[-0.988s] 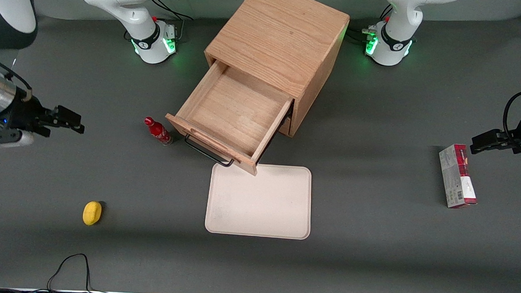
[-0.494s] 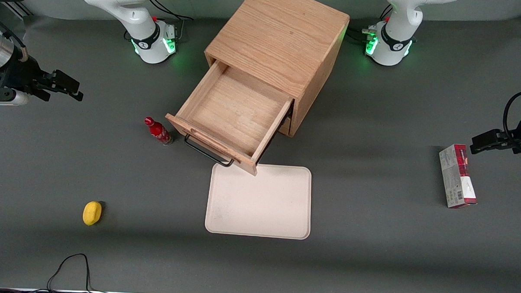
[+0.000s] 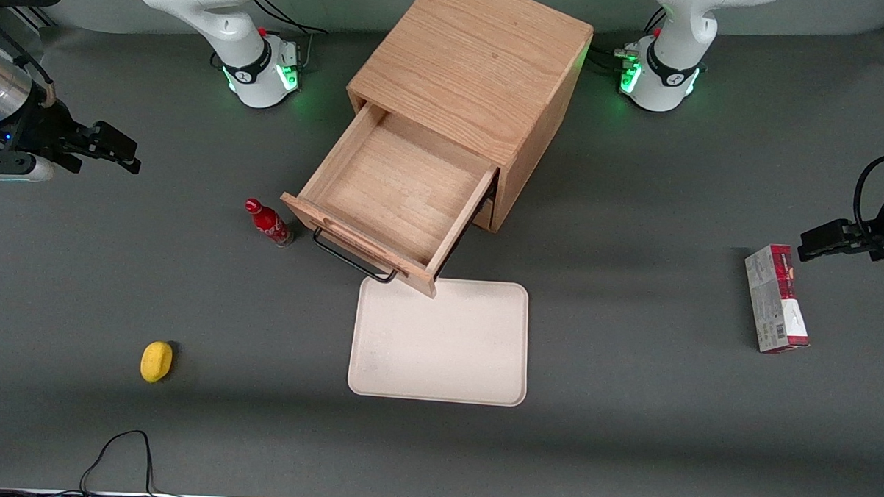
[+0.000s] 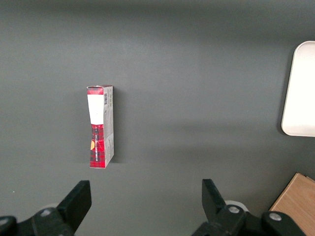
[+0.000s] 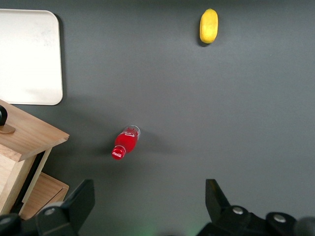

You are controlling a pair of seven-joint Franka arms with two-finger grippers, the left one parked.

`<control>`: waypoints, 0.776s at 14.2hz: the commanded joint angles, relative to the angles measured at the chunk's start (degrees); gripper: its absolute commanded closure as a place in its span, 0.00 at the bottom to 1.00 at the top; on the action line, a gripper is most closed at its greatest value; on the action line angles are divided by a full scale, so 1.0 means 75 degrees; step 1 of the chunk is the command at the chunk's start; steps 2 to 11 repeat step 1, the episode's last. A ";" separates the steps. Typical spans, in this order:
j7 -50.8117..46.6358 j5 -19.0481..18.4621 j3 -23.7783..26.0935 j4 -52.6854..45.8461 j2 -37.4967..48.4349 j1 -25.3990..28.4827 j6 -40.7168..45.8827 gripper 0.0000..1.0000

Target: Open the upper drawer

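Observation:
The upper drawer (image 3: 392,191) of the boxy oak cabinet (image 3: 477,73) stands pulled far out, its plain wood interior bare and its thin black wire handle (image 3: 353,260) facing the front camera. The lower drawer (image 3: 485,212) shows only as a sliver under it. My right gripper (image 3: 125,155) is open and empty, high above the table toward the working arm's end, well apart from the drawer. In the right wrist view the gripper (image 5: 150,201) hangs over bare mat, with the drawer's front corner (image 5: 29,135) at the view's edge.
A small red cola bottle (image 3: 268,222) stands beside the drawer's front (image 5: 125,142). A cream tray (image 3: 440,341) lies just in front of the drawer. A yellow lemon (image 3: 156,360) lies nearer the front camera (image 5: 208,25). A red box (image 3: 775,298) lies toward the parked arm's end.
My right gripper rose and drew away from the front camera a second ago, then settled slightly back. The drawer stays open and nothing else moved.

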State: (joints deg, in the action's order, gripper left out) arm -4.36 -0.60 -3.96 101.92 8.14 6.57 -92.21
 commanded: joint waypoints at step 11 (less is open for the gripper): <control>-0.0122 -0.0143 0.0012 -0.0335 -0.0159 0.0050 0.0154 0.00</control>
